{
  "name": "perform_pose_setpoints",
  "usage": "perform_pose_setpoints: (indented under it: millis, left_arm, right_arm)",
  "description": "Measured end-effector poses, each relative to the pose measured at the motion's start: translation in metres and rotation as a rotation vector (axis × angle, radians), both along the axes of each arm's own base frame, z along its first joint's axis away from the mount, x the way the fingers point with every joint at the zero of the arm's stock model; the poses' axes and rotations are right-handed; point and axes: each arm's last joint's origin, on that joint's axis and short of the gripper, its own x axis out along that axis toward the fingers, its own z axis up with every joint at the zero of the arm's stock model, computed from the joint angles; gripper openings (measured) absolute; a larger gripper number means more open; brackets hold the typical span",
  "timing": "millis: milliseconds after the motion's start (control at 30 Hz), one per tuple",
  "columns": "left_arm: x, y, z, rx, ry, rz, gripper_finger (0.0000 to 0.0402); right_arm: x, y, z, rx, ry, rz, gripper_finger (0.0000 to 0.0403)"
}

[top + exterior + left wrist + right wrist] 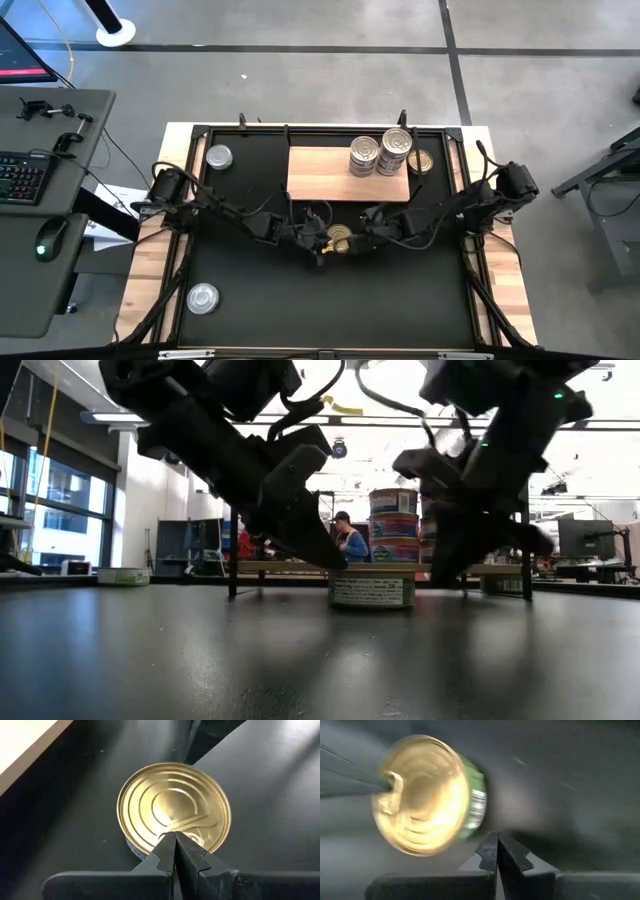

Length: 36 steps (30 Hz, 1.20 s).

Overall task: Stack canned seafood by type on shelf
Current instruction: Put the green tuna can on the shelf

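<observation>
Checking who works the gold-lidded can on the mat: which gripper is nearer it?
Left. The left gripper is shut with its tips at the gold-lidded can's pull tab; the right gripper, also shut, sits just beside the can.

1. We see a large black mat [250,300] spread beneath both pincers.
2. A grey desk [50,250] with keyboard [20,178] and mouse [42,250] sits well beyond the left pincer.
3. A person [350,543] sits far behind the pincers.
</observation>
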Motion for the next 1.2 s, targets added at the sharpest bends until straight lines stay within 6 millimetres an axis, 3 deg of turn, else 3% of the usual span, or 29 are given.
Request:
perform_pose_setpoints:
  millis: [267, 767, 1200]
  left_arm:
    - [-0.005, -0.012, -0.001, 0.021, 0.026, -0.019, 0.0]
    - [-0.012, -0.024, -0.004, 0.013, 0.068, -0.007, 0.0]
    - [-0.023, -0.025, -0.01, -0.009, 0.204, -0.069, 0.0]
  right_arm:
    - [0.009, 0.0, 0.005, 0.037, -0.1, 0.029, 0.0]
    - [0.017, 0.038, 0.022, 0.127, -0.354, 0.072, 0.0]
    - [0.029, 0.033, 0.04, 0.034, -0.55, 0.135, 0.0]
